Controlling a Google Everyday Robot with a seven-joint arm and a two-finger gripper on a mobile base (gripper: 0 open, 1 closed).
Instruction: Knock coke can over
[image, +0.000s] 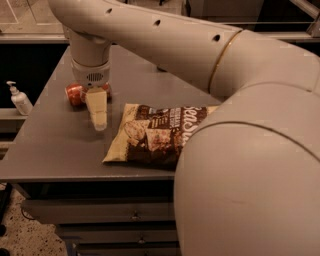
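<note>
One gripper (99, 121), hanging tip-down from the wrist over the left rear part of the grey table (55, 147), tip just above the tabletop. Couldn't tell its grip state from this angle, and nothing visibly held.

One coke can (74, 94), red-orange, on the table right behind the gripper and by the table's left edge. It looked to be lying on its side. Its middle was hidden by the gripper, with the left end and a sliver of the right end showing. Contact between gripper and can: couldn't tell.

One chip bag (150, 135), brown and cream, lying flat at the front of the table, right of the gripper and apart from the can. Its right end was hidden behind the robot arm (165, 35).

One white pump bottle (20, 101), upright on a lower ledge left of the table.

Three drawer fronts (100, 212) visible under the tabletop.
</note>
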